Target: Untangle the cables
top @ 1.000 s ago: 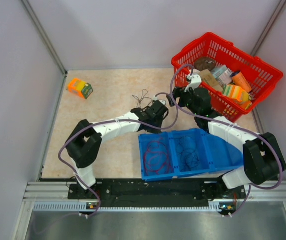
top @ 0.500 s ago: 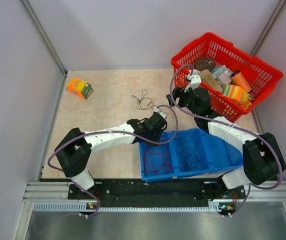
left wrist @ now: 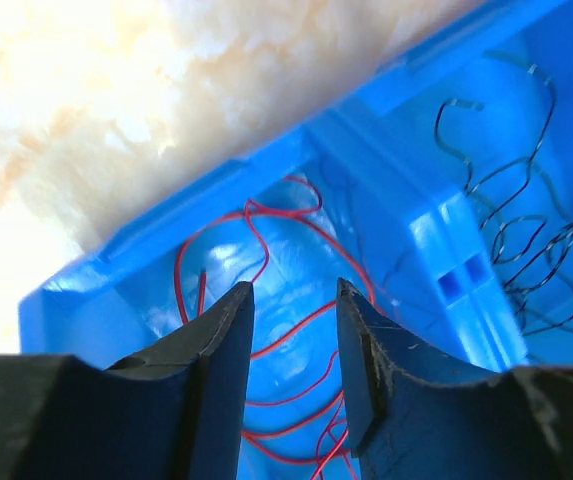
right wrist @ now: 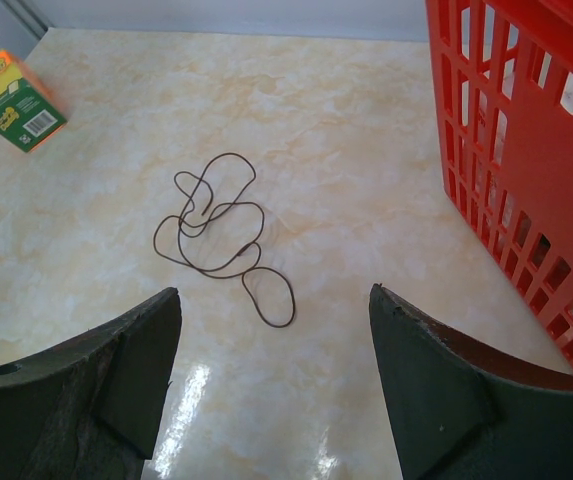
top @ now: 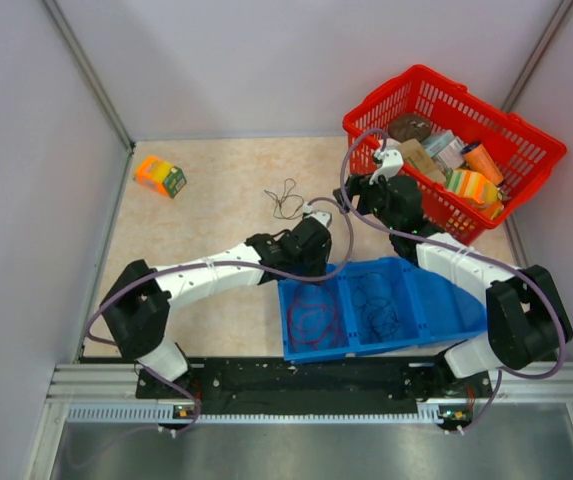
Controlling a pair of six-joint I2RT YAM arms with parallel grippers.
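Left gripper hangs over the blue bin, fingers a little apart, nothing between them — red cable lies looped in the compartment below, blackish cable curled in the next compartment over. Right gripper gapes wide, empty, above the table — a maroon cable sits there in loose loops just ahead of it, between the orange-green box and the red basket.

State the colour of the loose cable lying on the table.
The loose cable is dark brownish maroon, clearest in the right wrist view.
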